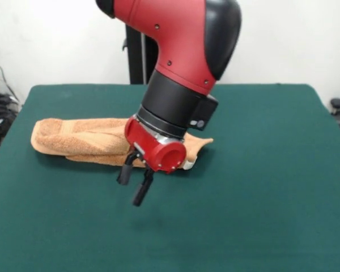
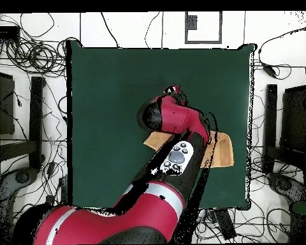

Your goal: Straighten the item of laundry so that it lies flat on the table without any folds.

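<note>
A small orange-tan terry towel lies bunched into a long, rumpled roll on the large dark green felt-topped table, in the left-centre of the front view. Its thick rounded end sits at the left, and a thin pointed corner sticks out to the right, past the arm's wrist. Folds and creases run along its length — it is plainly not flat. A small white tag peeks out just below the wrist at the towel's right end.

The red and black arm comes down from the top centre of the front view and covers the middle of the towel. Its black gripper hangs in front of the towel's lower edge, above bare green felt, the two fingers parted and empty.

In the overhead view the towel shows at the right-centre of the table, near the right edge, largely hidden under the arm.
</note>
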Robot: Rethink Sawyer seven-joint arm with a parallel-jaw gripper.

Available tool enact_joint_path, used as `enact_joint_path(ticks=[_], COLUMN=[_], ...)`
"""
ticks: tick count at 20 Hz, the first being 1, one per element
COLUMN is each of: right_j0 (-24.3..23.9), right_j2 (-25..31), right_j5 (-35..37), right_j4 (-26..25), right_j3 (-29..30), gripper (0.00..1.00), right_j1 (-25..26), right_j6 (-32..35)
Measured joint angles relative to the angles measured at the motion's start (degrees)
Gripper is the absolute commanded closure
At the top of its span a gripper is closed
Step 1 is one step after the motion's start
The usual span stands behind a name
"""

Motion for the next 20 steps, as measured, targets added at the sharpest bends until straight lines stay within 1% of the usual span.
enact_joint_path(ticks=[3, 4, 6, 7, 9, 11, 12, 15, 16, 20], right_j0=[0.5, 1.1, 1.3, 1.7, 2.0, 2.4, 2.8, 3.2, 3.4, 3.3], right_j2=[0.0, 0.0, 0.0, 0.0, 0.0, 0.0, 0.0, 0.0, 0.0, 0.0], right_j5=[1.0, 2.9, 3.7, 6.3, 8.1, 11.5, 14.9, 19.2, 23.0, 28.3], right_j4=[1.5, 3.2, 3.8, 5.5, 6.4, 7.8, 8.6, 9.2, 9.4, 9.4], right_j3=[0.0, 0.0, 0.0, 0.0, 0.0, 0.0, 0.0, 0.0, 0.0, -0.4], gripper=[0.00, 0.00, 0.00, 0.00, 0.00, 0.00, 0.00, 0.00, 0.00, 0.00], right_j1=[0.0, 0.0, 0.0, -0.1, -0.1, -0.1, -0.1, -0.1, 0.0, 0.2], right_j6=[0.0, 0.0, 0.0, 0.0, 0.0, 0.0, 0.0, 0.0, 0.0, 0.0])
